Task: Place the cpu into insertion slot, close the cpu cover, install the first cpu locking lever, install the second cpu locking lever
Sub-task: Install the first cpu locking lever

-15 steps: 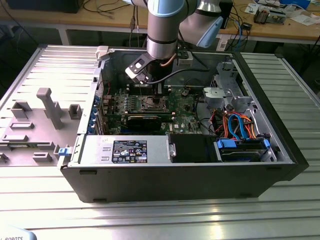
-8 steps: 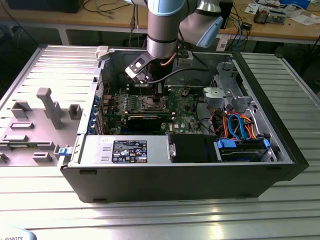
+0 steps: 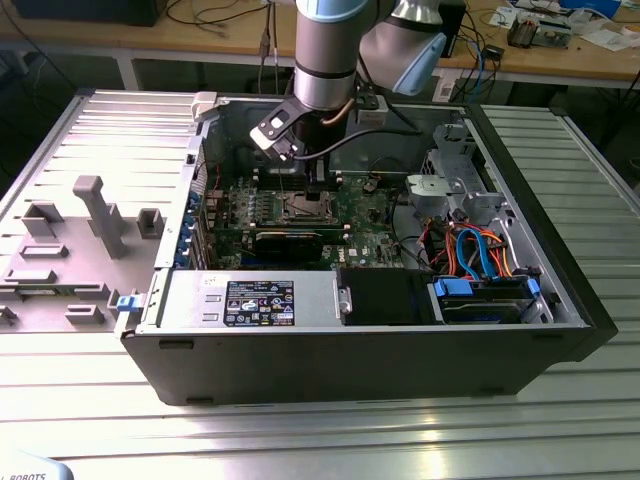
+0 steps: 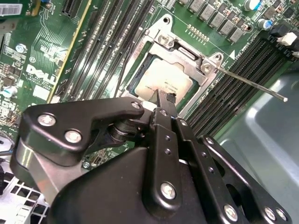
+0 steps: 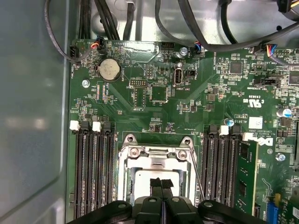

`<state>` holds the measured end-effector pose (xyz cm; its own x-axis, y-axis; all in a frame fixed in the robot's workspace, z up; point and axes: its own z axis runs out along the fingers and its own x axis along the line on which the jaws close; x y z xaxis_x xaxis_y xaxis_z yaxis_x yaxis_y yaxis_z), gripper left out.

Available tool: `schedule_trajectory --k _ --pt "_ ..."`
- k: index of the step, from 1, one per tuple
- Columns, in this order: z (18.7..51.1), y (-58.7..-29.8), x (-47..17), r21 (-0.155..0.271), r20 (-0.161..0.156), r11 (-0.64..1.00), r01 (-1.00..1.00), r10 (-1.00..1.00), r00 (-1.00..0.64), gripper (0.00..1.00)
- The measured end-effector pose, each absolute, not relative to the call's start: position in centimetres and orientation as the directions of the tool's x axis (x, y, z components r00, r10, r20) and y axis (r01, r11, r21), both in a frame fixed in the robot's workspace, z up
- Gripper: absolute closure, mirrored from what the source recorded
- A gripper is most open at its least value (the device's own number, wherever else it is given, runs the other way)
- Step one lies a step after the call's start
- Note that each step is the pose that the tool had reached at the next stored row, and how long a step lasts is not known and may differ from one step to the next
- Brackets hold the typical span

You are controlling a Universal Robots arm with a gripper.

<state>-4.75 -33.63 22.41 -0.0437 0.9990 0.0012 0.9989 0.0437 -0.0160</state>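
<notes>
The gripper (image 5: 162, 183) is fully closed and has nothing in its grasp; its tips hover just above the cpu (image 4: 163, 84). The cpu lies in the insertion slot (image 3: 308, 208), which in the exterior view is at 6 o'clock from the gripper. The cpu cover (image 5: 154, 151) seems to be down, but 2 thin locking levers stand free. I think the tips could slip off these wires, or press on the chip and harm the socket.

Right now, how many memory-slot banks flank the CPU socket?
2. One bank lies between the insertion slot and the case wall; the other bank is on the slot's opposite side. Their far ends are in frame in the exterior view.
</notes>
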Motion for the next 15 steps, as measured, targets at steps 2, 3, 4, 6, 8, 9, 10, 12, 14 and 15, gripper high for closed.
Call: schedule_trajectory --k 2,3,4,6,8,9,10,12,14,15 --pt "22.62 -33.63 -4.75 -0.016 -0.001 0.044 0.999 0.999 -0.044 0.89" --pt "22.70 -33.63 -4.76 -0.016 -0.001 0.044 0.999 0.999 -0.044 0.89" --pt "22.77 -33.63 -4.75 -0.016 -0.002 0.044 0.999 0.999 -0.044 0.89" --pt "22.89 -33.63 -4.75 -0.016 -0.004 0.044 0.999 0.999 -0.044 0.89" --pt "22.91 -33.63 -4.75 -0.016 -0.004 0.044 0.999 0.999 -0.044 0.89" --pt "22.93 -33.63 -4.75 -0.016 -0.004 0.044 0.999 0.999 -0.044 0.89" --pt "22.94 -33.63 -4.75 -0.016 -0.004 0.044 0.999 0.999 -0.044 0.89" --pt "22.95 -33.63 -4.75 -0.016 -0.004 0.044 0.999 0.999 -0.044 0.89" --pt "23.07 -33.64 -4.76 -0.017 -0.004 0.044 0.999 0.999 -0.044 0.89" --pt "23.17 -33.63 -4.76 -0.016 -0.004 0.044 0.999 0.999 -0.044 0.89"
